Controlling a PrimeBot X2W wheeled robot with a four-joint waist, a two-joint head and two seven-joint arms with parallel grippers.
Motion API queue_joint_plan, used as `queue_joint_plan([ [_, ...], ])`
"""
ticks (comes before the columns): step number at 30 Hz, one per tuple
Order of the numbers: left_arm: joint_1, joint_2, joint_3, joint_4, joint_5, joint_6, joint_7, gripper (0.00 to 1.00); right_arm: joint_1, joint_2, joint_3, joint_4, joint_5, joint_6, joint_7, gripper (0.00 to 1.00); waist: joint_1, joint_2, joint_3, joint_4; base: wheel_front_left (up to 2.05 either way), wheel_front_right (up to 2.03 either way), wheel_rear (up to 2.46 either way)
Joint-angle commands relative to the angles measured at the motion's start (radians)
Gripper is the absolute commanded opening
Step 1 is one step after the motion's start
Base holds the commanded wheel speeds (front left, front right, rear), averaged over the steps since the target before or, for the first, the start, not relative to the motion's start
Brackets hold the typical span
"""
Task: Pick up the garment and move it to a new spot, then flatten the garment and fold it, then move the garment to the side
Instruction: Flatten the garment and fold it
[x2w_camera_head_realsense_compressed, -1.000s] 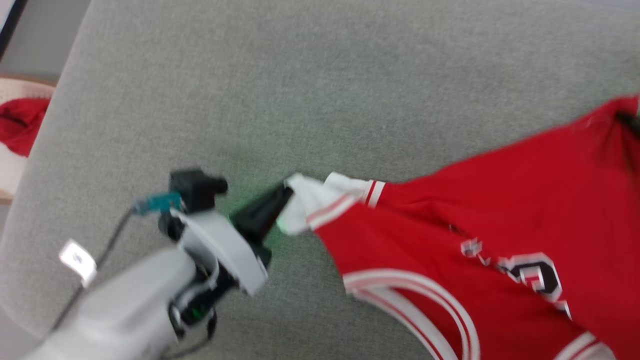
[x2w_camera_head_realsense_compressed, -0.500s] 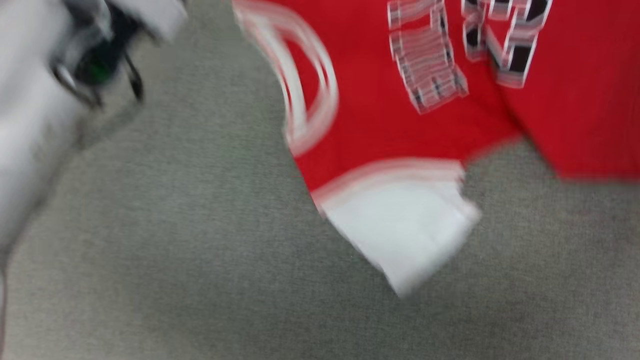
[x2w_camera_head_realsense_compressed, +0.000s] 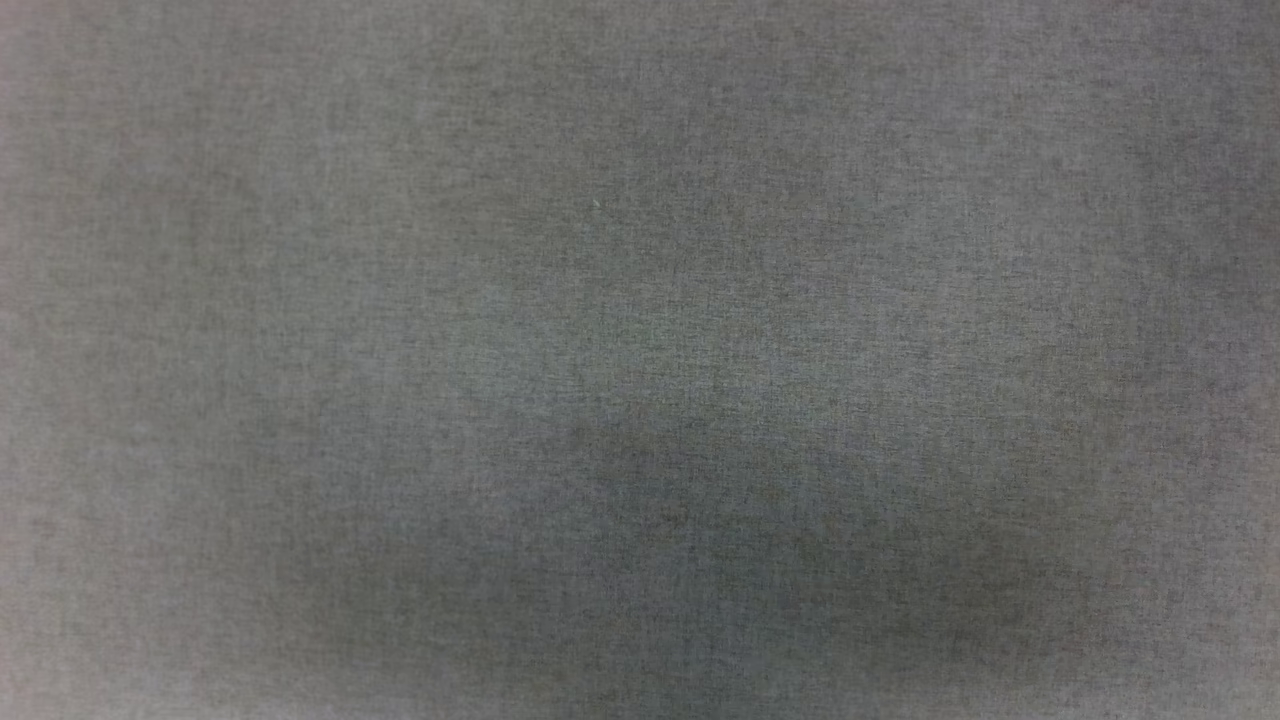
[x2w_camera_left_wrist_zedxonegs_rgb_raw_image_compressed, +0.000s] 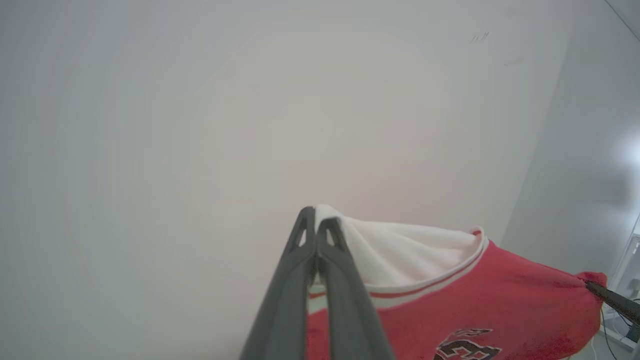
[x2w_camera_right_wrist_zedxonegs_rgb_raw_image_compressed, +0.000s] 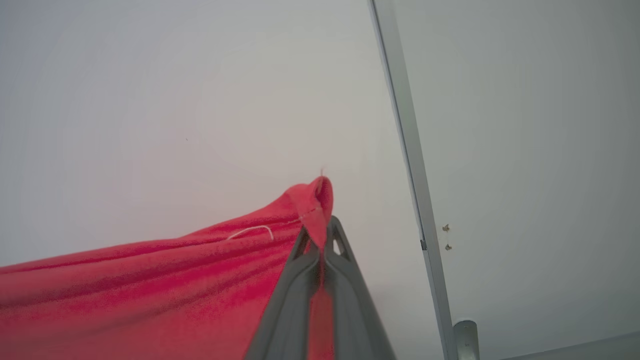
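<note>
- Hanging up in the air between both arms right now: the red jersey T-shirt with white sleeves (x2w_camera_left_wrist_zedxonegs_rgb_raw_image_compressed: 500, 305). In the wrist views I can't see it touching anything but the two grippers.
- The left gripper (x2w_camera_left_wrist_zedxonegs_rgb_raw_image_compressed: 316, 220) has its two long dark fingers pressed together, pinching the edge of one white sleeve (x2w_camera_left_wrist_zedxonegs_rgb_raw_image_compressed: 400, 255). From that pinch the T-shirt runs off to the right in that wrist view.
- The right gripper (x2w_camera_right_wrist_zedxonegs_rgb_raw_image_compressed: 321, 232) is squeezed tight too, clamped on a bunched red corner (x2w_camera_right_wrist_zedxonegs_rgb_raw_image_compressed: 312, 200) of the T-shirt. From that corner the cloth sweeps away to the left in its own view.
- So the bit that matters is that the T-shirt's long axis runs straight from one gripper to the other. The top edge looks pulled fairly taut, and the body hangs below that line.
- Neither arm is "nearer", since each one sits at its own end of the T-shirt.
- The head view gives me a grey woven fabric surface (x2w_camera_head_realsense_compressed: 640, 300). I honestly can't tell how far below the T-shirt it lies.
- My guess is that the T-shirt is mid-carry to the new spot. When it gets laid down, both ends should go down together at the same spread, or the middle will sag and bunch up.
</note>
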Motion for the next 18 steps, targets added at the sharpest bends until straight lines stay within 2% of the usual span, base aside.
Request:
queue_joint_plan([
  [1, 0.039, 0.013, -0.006, -0.001, -0.013, 0.005, -0.009, 0.0, 0.026, -0.013, 0.014, 0.013, 0.021, -0.007, 0.006, 0.0, 0.0, 0.0, 0.002, -0.002, 0.0, 0.0, 0.0],
  [8, 0.251, 0.026, -0.054, -0.14, -0.081, 0.004, -0.014, 0.0, 0.215, -0.054, 0.143, -0.035, 0.142, -0.005, 0.063, 0.0, 0.0, 0.0, -0.028, 0.013, 0.0, 0.0, 0.0],
  [12, 0.42, 0.044, 0.001, -0.265, -0.076, 0.004, -0.015, 0.0, 0.368, -0.093, 0.207, -0.123, 0.252, -0.005, 0.11, 0.0, 0.0, 0.0, -0.053, 0.015, 0.0, 0.0, 0.0],
  [18, 0.731, 0.039, 0.123, -0.444, -0.041, 0.004, -0.015, 0.0, 0.654, -0.173, 0.279, -0.323, 0.409, -0.004, 0.183, 0.0, 0.0, 0.0, -0.118, 0.022, 0.0, 0.0, 0.0],
])
